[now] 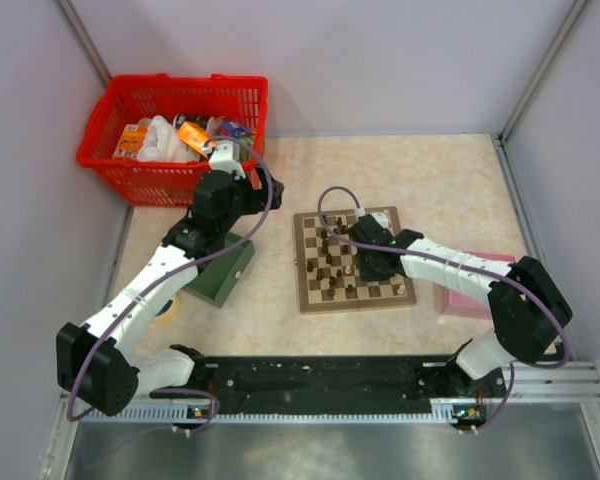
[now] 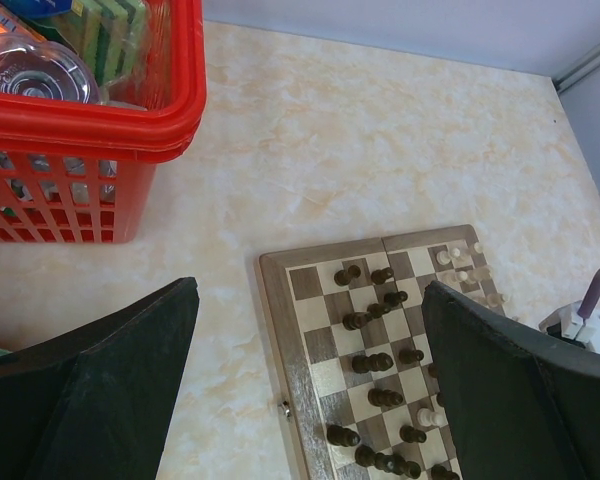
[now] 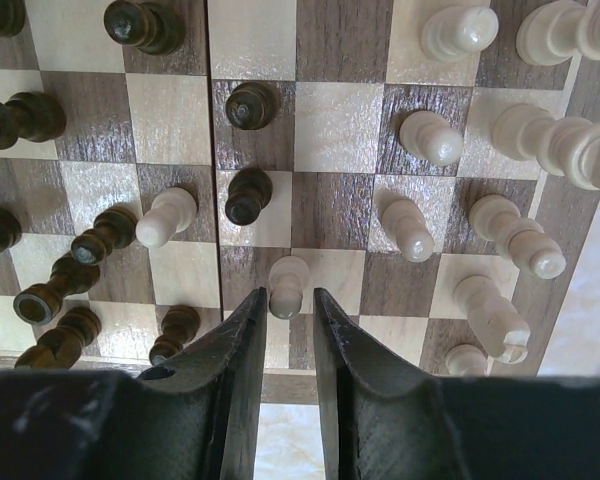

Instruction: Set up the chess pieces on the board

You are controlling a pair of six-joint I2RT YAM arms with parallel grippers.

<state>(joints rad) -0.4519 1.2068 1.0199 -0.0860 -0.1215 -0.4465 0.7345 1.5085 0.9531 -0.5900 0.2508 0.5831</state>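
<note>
Right jaws, right wrist view: the two dark fingers (image 3: 242,345) stand narrowly apart, one on each side of a cream pawn (image 3: 285,285). The pawn stands upright close to the edge of the board (image 3: 340,125) nearest that camera. Whether the jaws press the pawn or merely flank it cannot be told. To the left of the pawn, dark pieces (image 3: 248,195) are scattered over the squares without order. Several at the lower left are upright, and one pale piece stands among them. To the right, the cream pieces (image 3: 430,137) crowd the squares along the board's border; some lean, though the angle makes this uncertain. Left jaws, left wrist view: the fingers (image 2: 110,380) are spread wide and hold nothing. They hang above the surface (image 1: 450,180), which is beige and marbled, with one corner of the board showing between them. Overhead view: the board lies flat at mid-surface, the right arm reaching over its right half. A pink box (image 1: 465,300) lies just right of the board, partly under that arm. A green tray (image 1: 220,275) lies to the board's left, under the left arm. The left arm's tip stands at the front wall of a red basket (image 1: 170,175) in the far left corner, which is filled with packets and other goods.
</note>
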